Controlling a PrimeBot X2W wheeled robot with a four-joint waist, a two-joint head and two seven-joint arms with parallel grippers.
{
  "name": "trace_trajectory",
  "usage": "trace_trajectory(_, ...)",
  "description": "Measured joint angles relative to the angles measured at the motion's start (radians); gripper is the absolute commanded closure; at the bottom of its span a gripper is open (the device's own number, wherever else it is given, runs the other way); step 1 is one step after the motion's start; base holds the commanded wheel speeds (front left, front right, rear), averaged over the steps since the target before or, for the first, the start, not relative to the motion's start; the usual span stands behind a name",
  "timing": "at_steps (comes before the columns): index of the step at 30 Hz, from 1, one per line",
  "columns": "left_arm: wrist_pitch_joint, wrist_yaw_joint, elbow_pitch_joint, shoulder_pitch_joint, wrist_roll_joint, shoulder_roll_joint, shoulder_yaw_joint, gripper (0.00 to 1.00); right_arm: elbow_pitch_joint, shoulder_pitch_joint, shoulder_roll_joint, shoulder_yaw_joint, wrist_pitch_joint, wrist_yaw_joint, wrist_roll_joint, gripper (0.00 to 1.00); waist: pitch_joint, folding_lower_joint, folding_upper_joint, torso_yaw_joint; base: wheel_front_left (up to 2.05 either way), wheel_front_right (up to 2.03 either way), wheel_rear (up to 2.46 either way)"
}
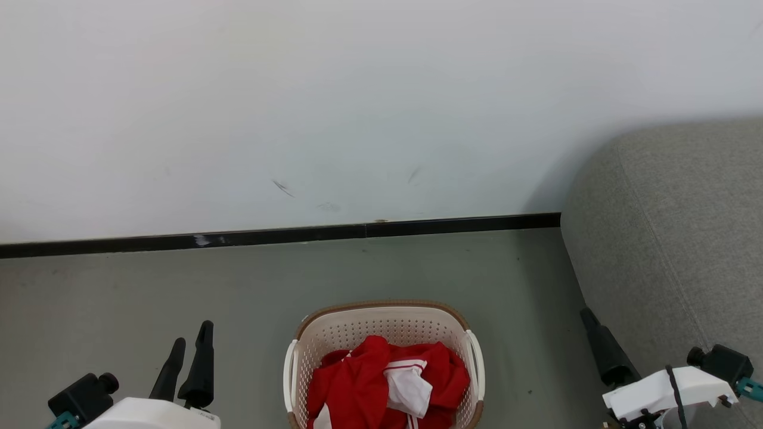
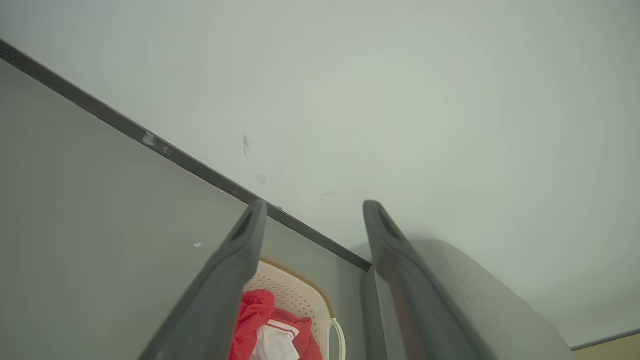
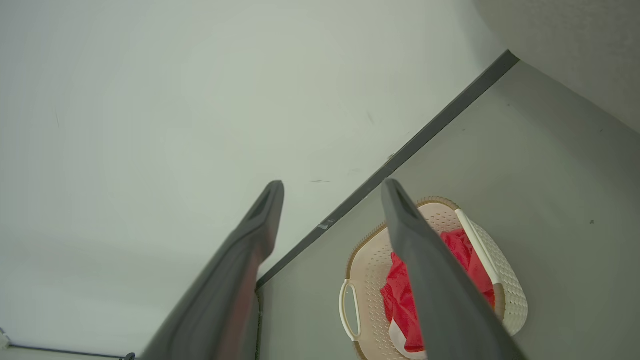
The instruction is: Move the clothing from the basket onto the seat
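So, setting: a grey-green floor [image 1: 149, 286] fills the lower half of the head view and meets a pale wall [image 1: 357, 107] along a black baseboard [image 1: 298, 234] that runs across the middle of the frame.
Basket: the basket [image 1: 381, 326] stands upright on the floor at the bottom centre of the head view. Its brown rim curves toward the wall, it has a white handle on each side, and its near end is cut off by the bottom edge.
Clothing: the clothing [image 1: 351, 381] lies crumpled inside the basket. It is red fabric with a white patch and thin white bands near its middle, and it sits below the far rim.
Seat: the seat [image 1: 673, 238] takes up the right edge of the head view from mid-height down. Its rounded grey end is next to the wall, and bare floor separates it from the basket.
Left gripper: the left gripper [image 1: 192, 333] is at the lower left of the head view, over the floor, left of the basket and not touching it. In the left wrist view its two dark fingers stand spread wide with nothing between them, and the basket and clothing show at the bottom of the gap.
Right gripper: the right gripper [image 3: 333, 186] rises from the bottom of the right wrist view, fingers parted wide and empty, with the basket at the lower right partly behind one finger. In the head view one of its dark fingers shows at the lower right, by the seat's edge and clear of the basket.
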Motion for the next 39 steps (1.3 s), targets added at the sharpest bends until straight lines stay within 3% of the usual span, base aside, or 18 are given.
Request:
trace_trajectory(21,-0.074,0.115,-0.018,0.023,0.358,0.023,-0.063,0.0,-0.022,0.001,0.009,0.032,-0.07,0.0,-0.392,0.0,0.004,-0.0147,0.0,0.006,0.0,0.0,0.0)
trace_trajectory(39,-0.14,0.193,-0.043,0.023,0.644,0.029,-0.112,0.0,-0.038,0.002,0.011,0.067,-0.133,0.0,-0.705,0.0,0.008,-0.0165,0.0,0.008,0.0,0.0,0.0)
